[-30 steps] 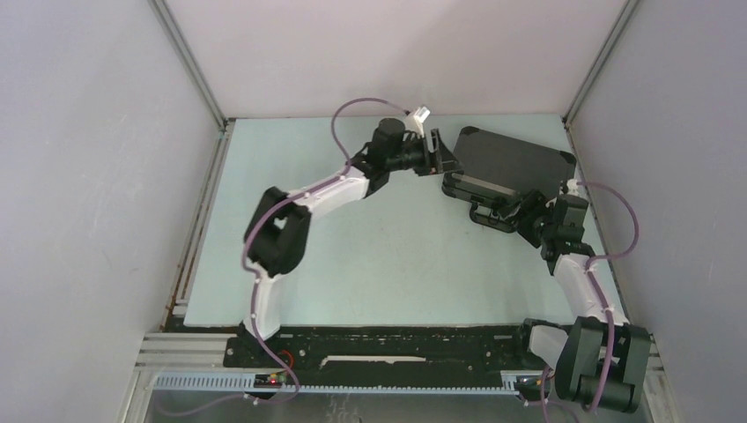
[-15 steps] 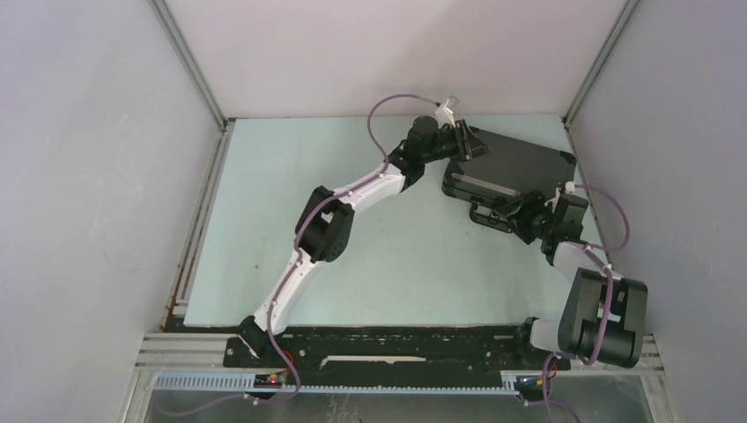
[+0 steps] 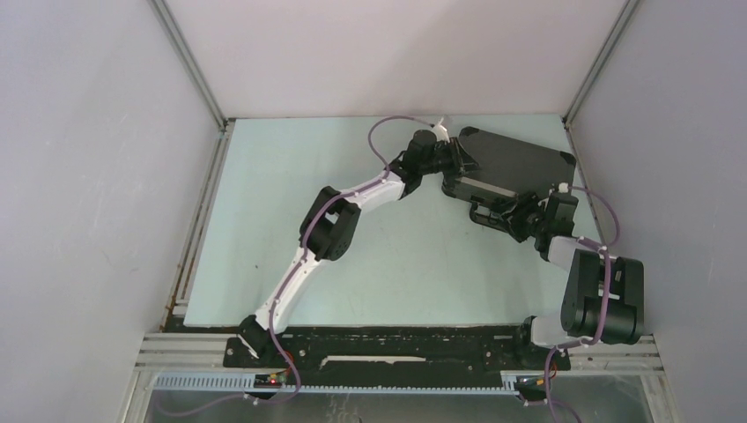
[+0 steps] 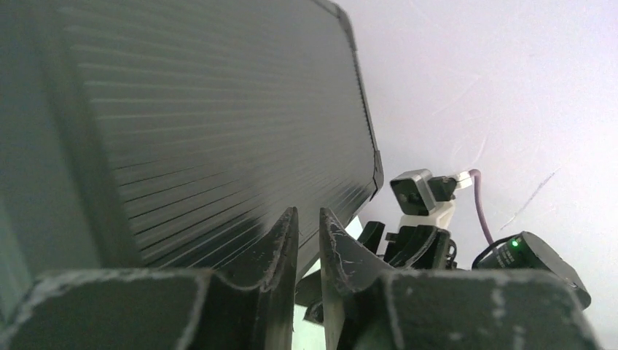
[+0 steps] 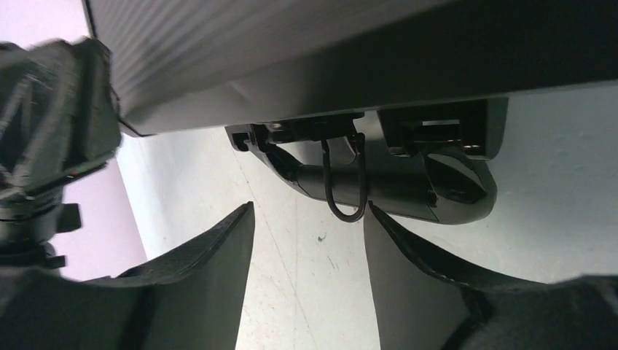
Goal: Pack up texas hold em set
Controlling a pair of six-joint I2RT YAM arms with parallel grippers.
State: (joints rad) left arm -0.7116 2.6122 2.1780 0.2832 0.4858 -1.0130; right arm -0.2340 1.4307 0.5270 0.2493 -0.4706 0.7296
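Note:
The black silver-trimmed briefcase [image 3: 515,163] lies at the back right of the table with its lid down. Its ribbed lid fills the left wrist view [image 4: 218,131]. Chips, cards and tokens are hidden. My left gripper [image 3: 458,157] is at the case's left corner; its jaws [image 4: 307,226] stand nearly together with nothing between them. My right gripper [image 3: 518,220] is open just in front of the case's handle [image 5: 393,186]. A thin wire loop [image 5: 342,191] hangs there between my spread fingers [image 5: 306,219], which touch nothing.
The grey enclosure walls [image 3: 396,53] stand close behind and to the right of the case. The pale green tabletop [image 3: 291,229] stretches to the left and front. The right arm's wrist camera [image 4: 419,193] shows beyond the case's far corner.
My left arm has stretched out and its gripper has moved right and down onto the case's left corner. My right arm's elbow has moved forward; its gripper stays by the handle.

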